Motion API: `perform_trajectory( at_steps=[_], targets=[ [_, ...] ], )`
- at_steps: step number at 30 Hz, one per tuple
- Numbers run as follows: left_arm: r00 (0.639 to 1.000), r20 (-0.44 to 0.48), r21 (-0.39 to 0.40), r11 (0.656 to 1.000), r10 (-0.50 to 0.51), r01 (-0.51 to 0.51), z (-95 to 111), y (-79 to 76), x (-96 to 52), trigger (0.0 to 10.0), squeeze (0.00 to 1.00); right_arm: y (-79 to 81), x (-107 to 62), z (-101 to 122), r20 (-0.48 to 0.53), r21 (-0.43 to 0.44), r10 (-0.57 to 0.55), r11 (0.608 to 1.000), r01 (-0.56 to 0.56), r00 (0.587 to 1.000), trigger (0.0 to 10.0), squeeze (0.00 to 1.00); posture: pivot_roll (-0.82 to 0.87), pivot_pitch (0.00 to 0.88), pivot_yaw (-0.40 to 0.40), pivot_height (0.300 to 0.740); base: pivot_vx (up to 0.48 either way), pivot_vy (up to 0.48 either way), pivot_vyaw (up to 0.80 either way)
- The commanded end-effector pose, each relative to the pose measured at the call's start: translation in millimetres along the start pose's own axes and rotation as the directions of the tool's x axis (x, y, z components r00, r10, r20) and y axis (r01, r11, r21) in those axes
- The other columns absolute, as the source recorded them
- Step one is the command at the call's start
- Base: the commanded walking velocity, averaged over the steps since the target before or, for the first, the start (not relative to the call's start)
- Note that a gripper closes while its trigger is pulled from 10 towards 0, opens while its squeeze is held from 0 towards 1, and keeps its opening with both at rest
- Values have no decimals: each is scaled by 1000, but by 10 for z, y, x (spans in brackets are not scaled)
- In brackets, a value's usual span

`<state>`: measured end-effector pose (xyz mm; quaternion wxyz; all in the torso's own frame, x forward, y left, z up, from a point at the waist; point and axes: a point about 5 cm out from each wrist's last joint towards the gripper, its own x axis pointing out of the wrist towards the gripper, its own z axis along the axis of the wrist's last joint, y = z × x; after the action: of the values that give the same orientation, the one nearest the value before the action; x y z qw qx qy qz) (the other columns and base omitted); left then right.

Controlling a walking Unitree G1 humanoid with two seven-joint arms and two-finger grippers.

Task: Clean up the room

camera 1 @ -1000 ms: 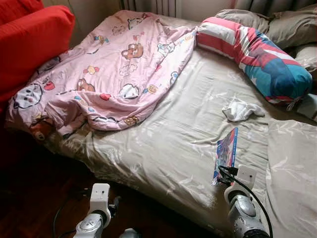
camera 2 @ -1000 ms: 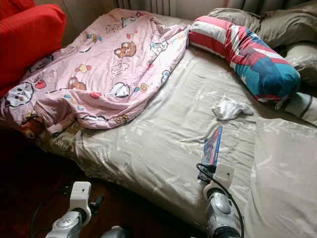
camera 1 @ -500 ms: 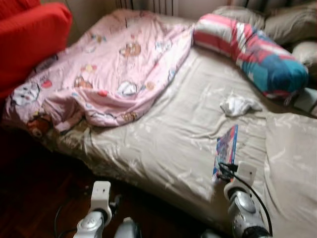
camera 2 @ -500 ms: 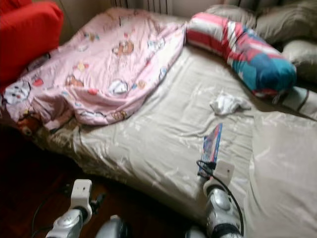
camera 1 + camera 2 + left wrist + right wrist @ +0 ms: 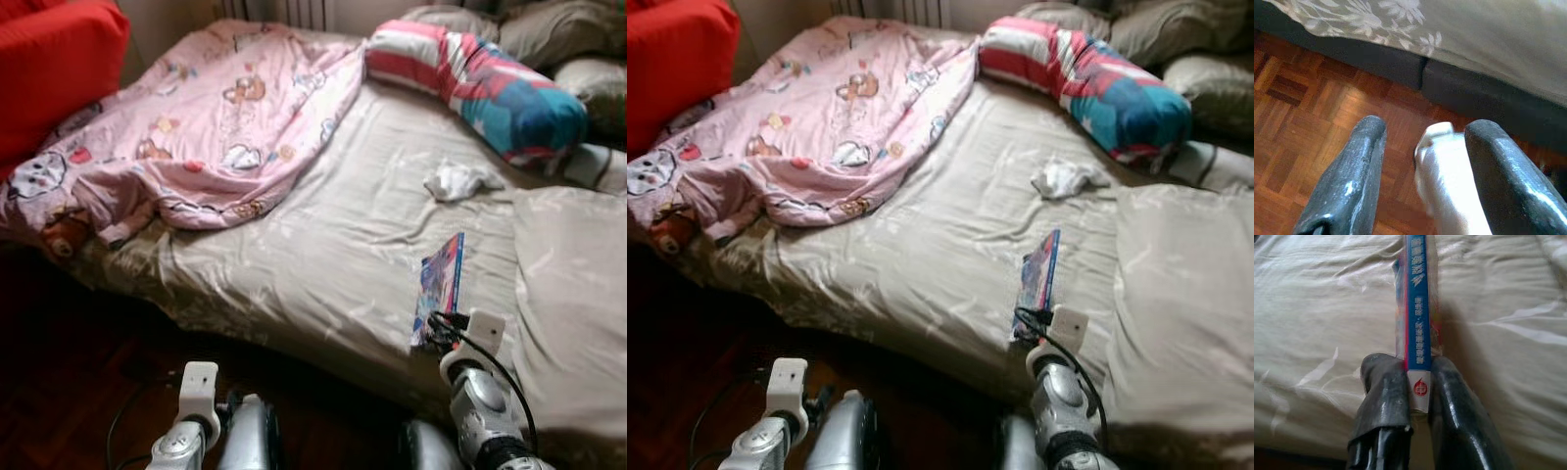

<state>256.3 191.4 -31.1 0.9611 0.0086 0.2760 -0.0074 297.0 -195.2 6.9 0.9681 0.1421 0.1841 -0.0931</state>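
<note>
Over the bed (image 5: pixel 323 245), the right gripper (image 5: pixel 1418 382) pinches a thin book (image 5: pixel 1418 298) by its spine; probably light, stiff, slippery, so grip deeper. Left gripper (image 5: pixel 1420 161) gapes, idle.

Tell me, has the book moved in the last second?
Yes. The right gripper has drawn the book back from the white cloth, toward the robot.

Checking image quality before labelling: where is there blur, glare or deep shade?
Both eye views are slightly soft, with the floor in deep shade; right wrist view is sharp on the book, sheet brightly lit; left wrist view blurs the near fingers.
</note>
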Motion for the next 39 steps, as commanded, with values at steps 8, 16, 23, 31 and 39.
perform_trajectory(
  at_steps=[8, 16, 23, 31, 39],
  targets=[
    [999, -41, -1, 1000, 5, -5, -127, 31, -49, 10000, 0, 157, 141, 390, 102, 66, 71, 995, -78, 992, 10000, 0, -47, 165, 69, 627, 0, 0, 0],
    [999, -32, 3, 1000, 2, -2, -95, 31, -37, 10000, 0, 241, 236, 719, 158, 109, 72, 990, -90, 985, 10000, 0, -48, 154, 75, 627, 0, 0, 0],
    [1000, -26, 8, 1000, -7, 8, -89, 22, -36, 10000, 0, 271, 264, 693, 79, 55, 80, 995, -84, 994, 10000, 0, -53, 147, 77, 627, 0, 0, 0],
    [1000, -28, 8, 1000, -5, 5, -89, 36, -38, 10000, 0, 169, 248, 535, -27, -3, 2, 1000, -2, 1000, 10000, 0, -51, 152, 79, 627, 0, 0, 0],
    [1000, -29, 7, 1000, -4, 4, -92, 33, -38, 10000, 0, -16, 204, 413, -79, -158, -79, 985, 66, 994, 10000, 0, -53, 152, 78, 627, 0, 0, 0]
  ],
)
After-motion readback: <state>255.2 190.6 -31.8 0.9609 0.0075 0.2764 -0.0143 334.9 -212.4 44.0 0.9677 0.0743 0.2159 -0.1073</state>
